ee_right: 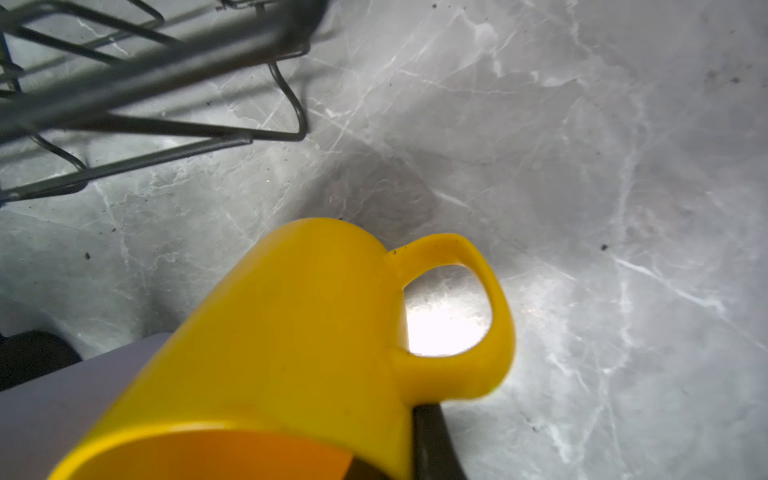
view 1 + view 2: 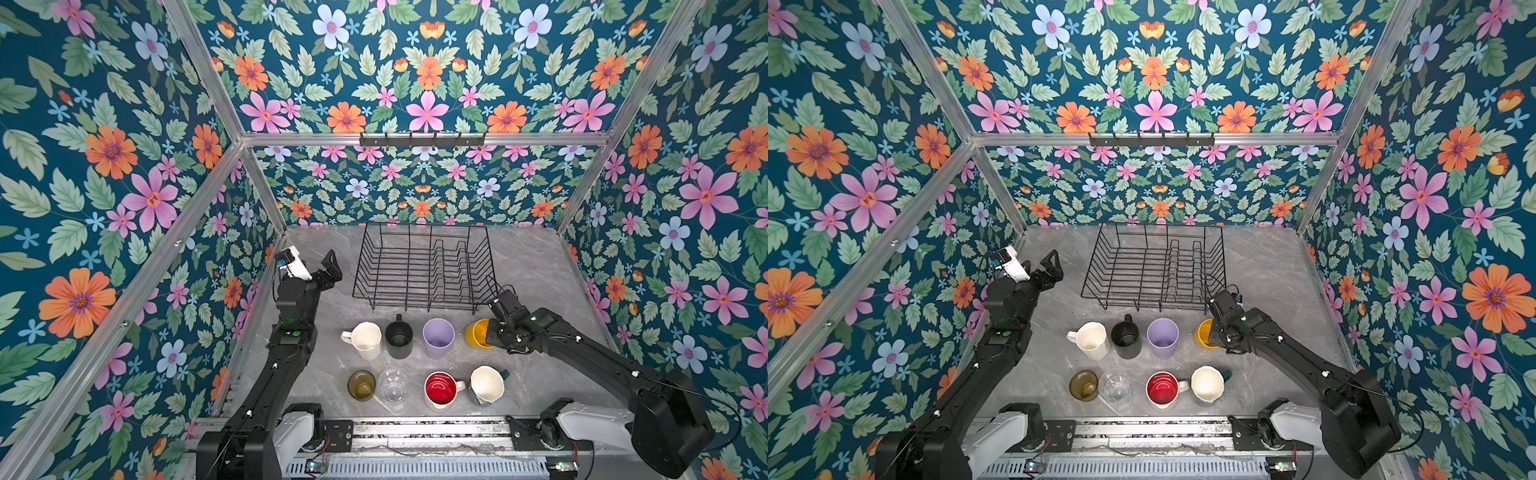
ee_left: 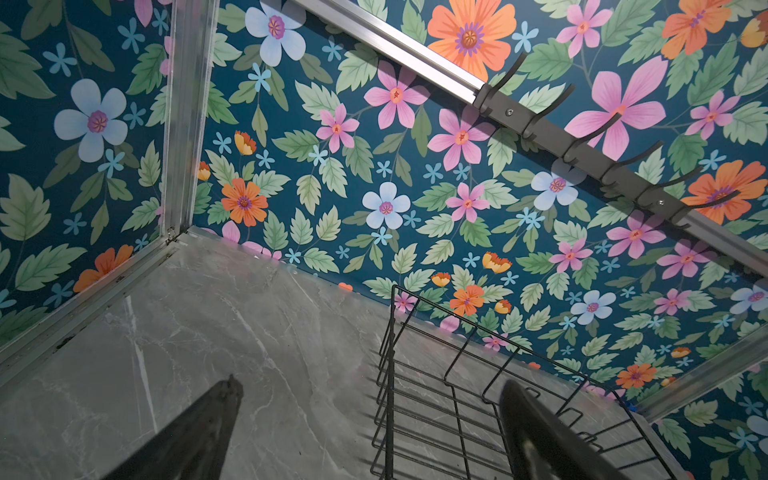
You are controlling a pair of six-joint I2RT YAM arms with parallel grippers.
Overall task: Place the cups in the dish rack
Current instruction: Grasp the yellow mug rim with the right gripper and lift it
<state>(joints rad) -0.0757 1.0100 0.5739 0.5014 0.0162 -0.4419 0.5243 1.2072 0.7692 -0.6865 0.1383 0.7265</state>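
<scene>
The right gripper (image 2: 489, 337) is clenched on the wall of a glossy yellow loop-handled mug (image 2: 476, 332). The mug is at the right end of the far row of cups on the grey marble-patterned tabletop (image 2: 532, 270). In the right wrist view one black finger (image 1: 432, 436) presses the mug's outer wall beside the handle, and the other finger is hidden. Whether the mug has left the surface cannot be told. It sits just in front of the near right corner of the black wire rectangular dish rack (image 2: 419, 270). The rack stands at the middle of the tabletop's far edge, its upright dividers in its right half.

Leftward along the far row stand a lilac handleless tumbler (image 2: 438, 336), a matte black mug (image 2: 399, 336) and a cream mug (image 2: 365, 338) whose handle points to the left edge. The near row, toward the tabletop's near edge, holds from left to right:
- an olive-amber drinking glass (image 2: 361, 385)
- a clear drinking glass (image 2: 392, 385)
- a white mug with a red inside (image 2: 440, 388)
- a teal-outside mug with a white inside (image 2: 486, 386)

The left gripper (image 3: 372, 384) hangs released, its jaws wide apart and grasping nothing. It is above the tabletop near the left edge, beside the rack's left side. A black hook rail (image 2: 422, 140) is fixed to an aluminium bar on the floral back wall.
</scene>
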